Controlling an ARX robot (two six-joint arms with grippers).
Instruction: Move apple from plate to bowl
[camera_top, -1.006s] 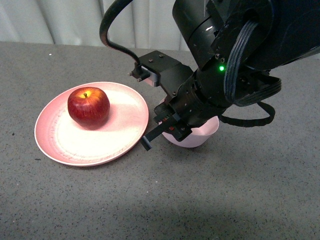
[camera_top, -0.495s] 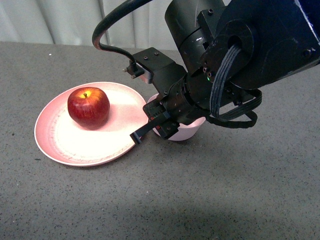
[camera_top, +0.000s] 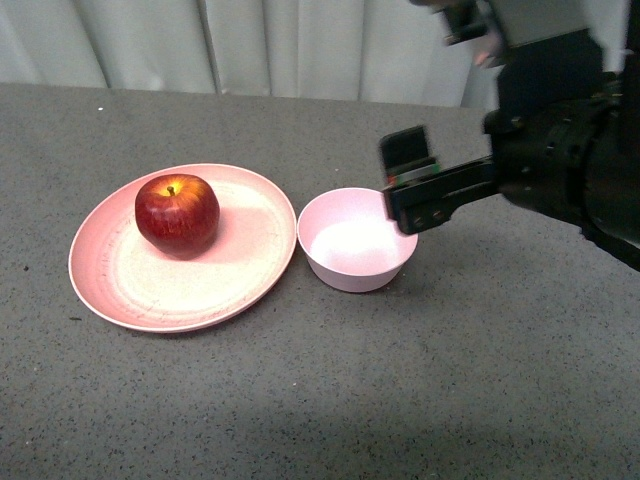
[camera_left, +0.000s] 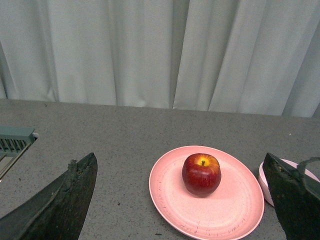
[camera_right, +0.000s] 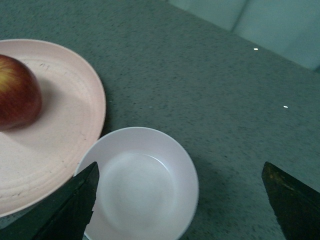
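The apple (camera_top: 177, 213) sits stem-up on the far-left part of the plate (camera_top: 240, 290), leftward of the right gripper (camera_right: 179, 172), which hangs over the bowl (camera_top: 355, 245) with jaws wide apart and seems nearer than the left gripper (camera_left: 180, 157), likewise spread.

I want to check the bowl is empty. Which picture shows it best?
The right wrist view: it looks down into the bowl close up, nothing inside. The front view shows it smaller, the right hand covering some rim. The left wrist view shows just a sliver.
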